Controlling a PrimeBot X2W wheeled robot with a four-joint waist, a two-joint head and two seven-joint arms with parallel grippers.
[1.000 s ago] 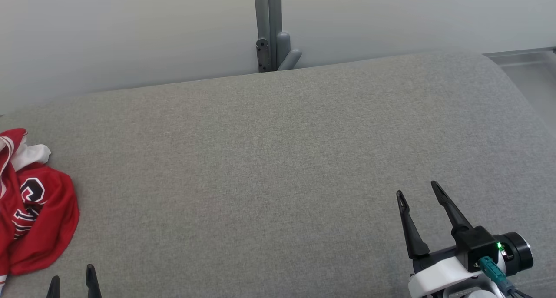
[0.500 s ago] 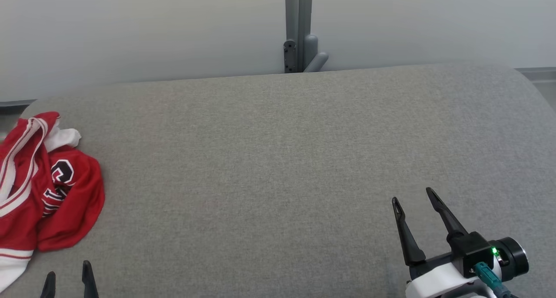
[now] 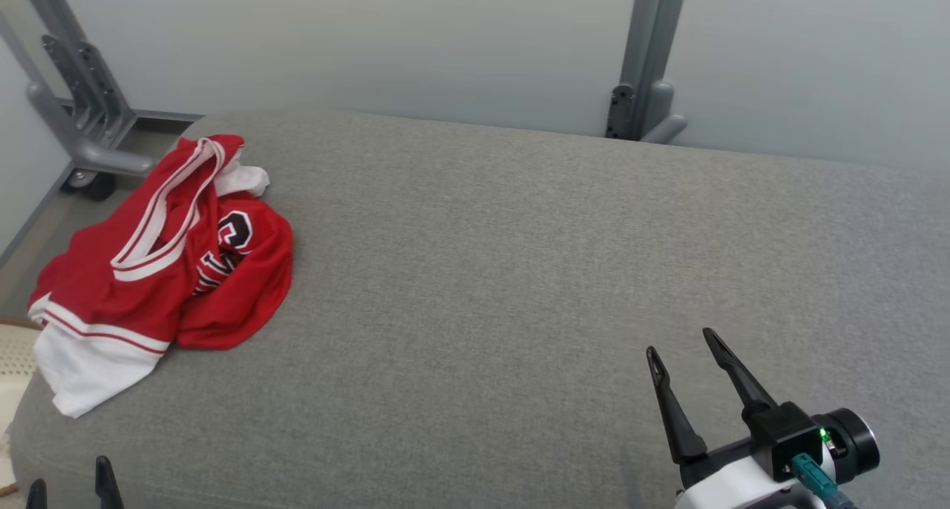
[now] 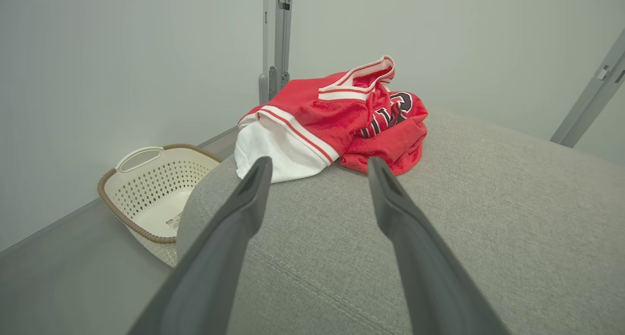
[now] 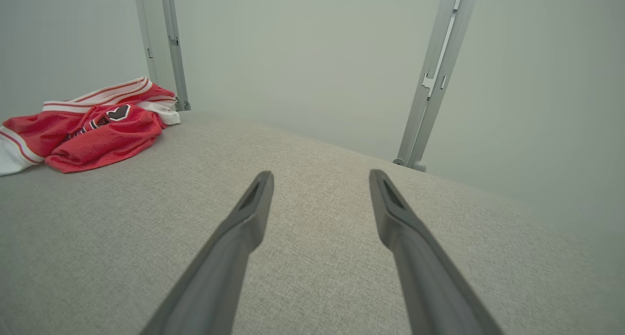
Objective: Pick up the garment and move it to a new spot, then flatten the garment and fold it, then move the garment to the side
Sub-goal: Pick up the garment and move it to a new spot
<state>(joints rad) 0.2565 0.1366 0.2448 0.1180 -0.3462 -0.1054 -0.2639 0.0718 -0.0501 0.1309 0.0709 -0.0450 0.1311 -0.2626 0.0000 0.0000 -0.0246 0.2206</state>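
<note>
Head camera has swung toward the robot's left since a second ago. The whole scene has shifted, and the red-and-white basketball jersey (image 3: 163,271) is now fully in frame. It looks unmoved on the grey padded table (image 3: 519,271).

Jersey: crumpled heap at the table's far-left corner, white hem at the left edge. Long axis runs from that hem, nearest the robot, back to the striped neckline at the far side.

Left gripper (image 3: 70,485): fingers apart, empty, low at the near-left edge. In its wrist view the jersey lies straight ahead beyond the fingertips, not touching. A cream laundry basket (image 4: 156,183) stands on the floor off the table's left end.

Right gripper (image 3: 681,344): fingers apart, empty, over bare table well away from the cloth.

Judgement: the pick-up is not yet begun. The left arm is clearly nearer, and a forward reach onto the hem end looks like the natural first grasp.
</note>
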